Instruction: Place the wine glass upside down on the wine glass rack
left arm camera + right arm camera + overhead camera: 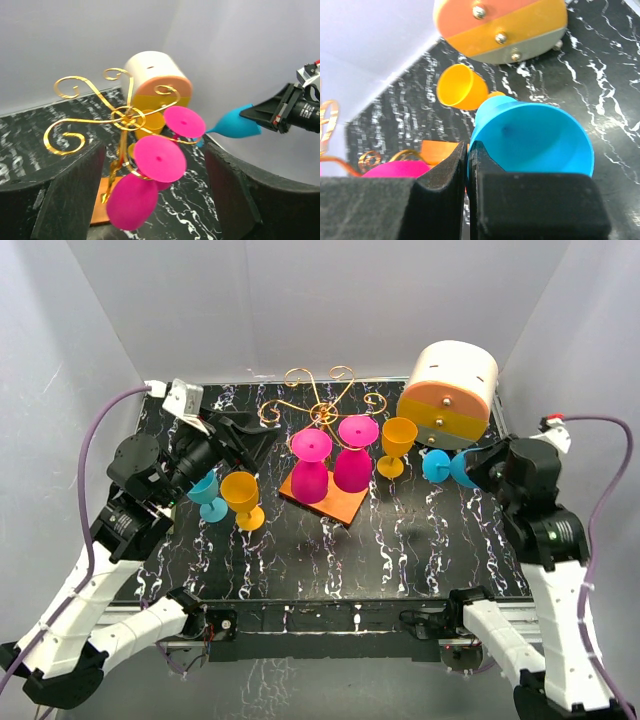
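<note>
The wine glass rack [320,405] is gold wire on an orange wooden base [338,503] at the table's middle. It also shows in the left wrist view [125,117]. Two magenta glasses [310,468] [353,455] hang upside down on it. My right gripper [482,468] is shut on the rim of a blue wine glass [448,468] and holds it on its side to the right of the rack. The rim is pinched in the right wrist view [467,165], bowl [540,140] beside the fingers. My left gripper [245,440] is open and empty, left of the rack.
A white, orange and yellow drum [450,390] lies at the back right. A yellow glass [398,445] stands right of the rack. Another yellow glass [242,498] and a blue glass [207,495] stand at the left, near my left arm.
</note>
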Motion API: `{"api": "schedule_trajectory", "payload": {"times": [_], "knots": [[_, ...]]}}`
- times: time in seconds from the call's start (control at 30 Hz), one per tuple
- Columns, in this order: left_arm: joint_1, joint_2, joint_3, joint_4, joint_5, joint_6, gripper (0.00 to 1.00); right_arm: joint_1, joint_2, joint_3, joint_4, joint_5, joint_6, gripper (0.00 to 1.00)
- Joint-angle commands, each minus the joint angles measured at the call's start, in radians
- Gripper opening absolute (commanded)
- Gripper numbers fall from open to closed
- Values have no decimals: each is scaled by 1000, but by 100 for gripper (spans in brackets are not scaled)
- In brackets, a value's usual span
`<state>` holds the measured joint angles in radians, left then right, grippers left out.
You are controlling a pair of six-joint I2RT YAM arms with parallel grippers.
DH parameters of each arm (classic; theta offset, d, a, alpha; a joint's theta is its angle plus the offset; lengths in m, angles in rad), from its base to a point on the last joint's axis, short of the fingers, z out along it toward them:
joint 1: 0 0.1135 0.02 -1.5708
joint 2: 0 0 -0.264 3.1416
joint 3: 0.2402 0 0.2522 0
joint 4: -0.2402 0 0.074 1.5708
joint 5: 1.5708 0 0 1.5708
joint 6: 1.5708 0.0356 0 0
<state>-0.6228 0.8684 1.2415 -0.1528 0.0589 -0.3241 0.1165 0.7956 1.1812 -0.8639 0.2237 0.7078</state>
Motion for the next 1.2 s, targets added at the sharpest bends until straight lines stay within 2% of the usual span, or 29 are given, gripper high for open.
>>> {"api": "schedule_trajectory", "payload": {"times": [0.0, 0.07, 0.2, 0.33, 0.5, 0.63, 0.8, 0.9, 0.97, 1.03, 1.17], "knots": [[4, 22, -23, 191, 232, -18, 81, -4, -121, 72, 58, -44, 83, 0], [5, 46, -30, 257, 285, -60, 90, -4, -153, 85, 44, -57, 114, 0], [6, 76, -53, 386, 357, -137, 98, -3, -219, 94, 62, -55, 138, 0], [5, 111, -55, 488, 405, -231, 98, -3, -279, 76, 149, -72, 132, 0], [-19, 217, -57, 673, 491, -476, 98, -3, -317, 43, 322, -142, 109, 0], [-85, 260, -96, 795, 387, -614, 93, -3, -322, 36, 452, -186, 105, 0], [-193, 329, -38, 785, 261, -637, 89, -3, -327, 16, 571, -239, 118, 0], [-249, 383, -23, 845, 194, -664, 87, -3, -344, -16, 634, -261, 137, 0], [-281, 429, -10, 868, 144, -699, 80, -3, -349, -38, 667, -275, 171, 0], [-332, 468, -13, 909, 68, -716, 67, -3, -349, -51, 681, -288, 183, 0], [-414, 550, 34, 919, -38, -698, 62, -4, -355, -69, 687, -299, 194, 0]]}}
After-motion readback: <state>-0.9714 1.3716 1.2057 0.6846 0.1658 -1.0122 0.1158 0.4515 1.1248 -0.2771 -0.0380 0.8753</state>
